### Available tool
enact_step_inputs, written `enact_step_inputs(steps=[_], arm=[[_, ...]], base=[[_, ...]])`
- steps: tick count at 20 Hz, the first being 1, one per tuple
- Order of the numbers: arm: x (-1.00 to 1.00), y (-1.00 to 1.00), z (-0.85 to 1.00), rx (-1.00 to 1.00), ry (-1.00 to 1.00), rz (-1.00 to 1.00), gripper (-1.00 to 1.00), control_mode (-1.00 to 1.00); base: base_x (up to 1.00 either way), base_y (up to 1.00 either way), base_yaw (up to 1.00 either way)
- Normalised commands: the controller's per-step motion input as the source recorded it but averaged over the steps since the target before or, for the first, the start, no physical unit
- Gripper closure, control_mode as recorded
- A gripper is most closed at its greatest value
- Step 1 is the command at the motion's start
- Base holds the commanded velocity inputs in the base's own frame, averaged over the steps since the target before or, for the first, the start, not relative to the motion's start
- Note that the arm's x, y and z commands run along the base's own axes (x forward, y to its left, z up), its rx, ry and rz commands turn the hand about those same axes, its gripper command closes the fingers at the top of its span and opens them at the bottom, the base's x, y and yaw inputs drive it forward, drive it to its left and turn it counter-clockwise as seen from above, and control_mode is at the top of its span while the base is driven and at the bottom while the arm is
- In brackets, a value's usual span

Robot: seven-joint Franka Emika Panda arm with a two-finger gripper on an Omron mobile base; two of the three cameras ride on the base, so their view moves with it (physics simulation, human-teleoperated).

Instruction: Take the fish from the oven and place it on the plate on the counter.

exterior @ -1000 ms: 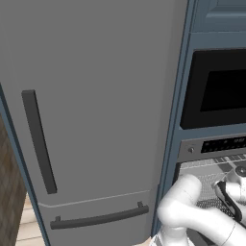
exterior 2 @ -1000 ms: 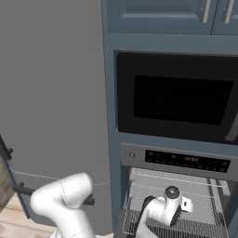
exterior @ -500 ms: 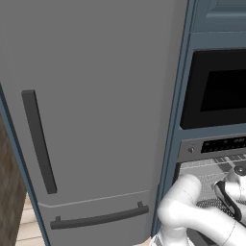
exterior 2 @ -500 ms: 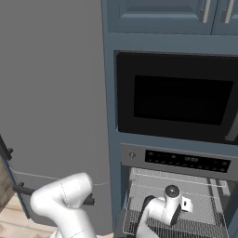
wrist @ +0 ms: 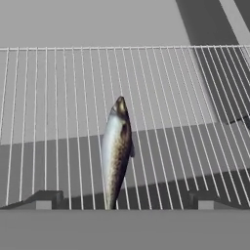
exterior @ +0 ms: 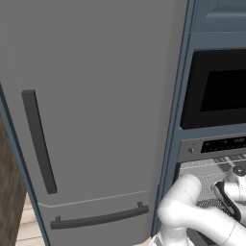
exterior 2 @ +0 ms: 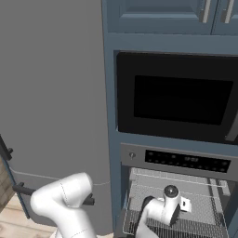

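Silvery and slim, the fish [wrist: 116, 154] lies on a wire rack [wrist: 58, 97] inside the oven [exterior 2: 186, 186], its length running away from the hand [wrist: 122, 202]. The hand hovers just short of it, fingers spread wide to either side, holding nothing. It looks light and fairly stiff, but smooth and likely slippery, and the tapering ends give little to pinch. I would close across the thick middle, fingers reaching down between the wires. From the base views the arm blocks the rack where the fish rests, so the fish cannot be made out there. The end nearest the hand is cut off at the bottom of the hand view.
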Motion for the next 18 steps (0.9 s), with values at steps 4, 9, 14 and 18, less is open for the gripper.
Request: enact_step_inputs(steps=[4,9,14,18], arm=[[0.08,0.25,-0.02,-0.01,0.00,0.00,-1.00,-1.00],[0.16,0.07,-0.04,-0.01,0.00,0.00,-1.00,-1.00],[0.05,0.00,-0.15,0.00,0.00,0.00,-1.00,-1.00],[0.00,-0.05,-0.13,0.00,0.00,0.00,-1.00,-1.00]], base=[[0.00,0.00,0.00],[0.00,0.00,0.00],[0.00,0.00,0.00],[0.00,0.00,0.00]])
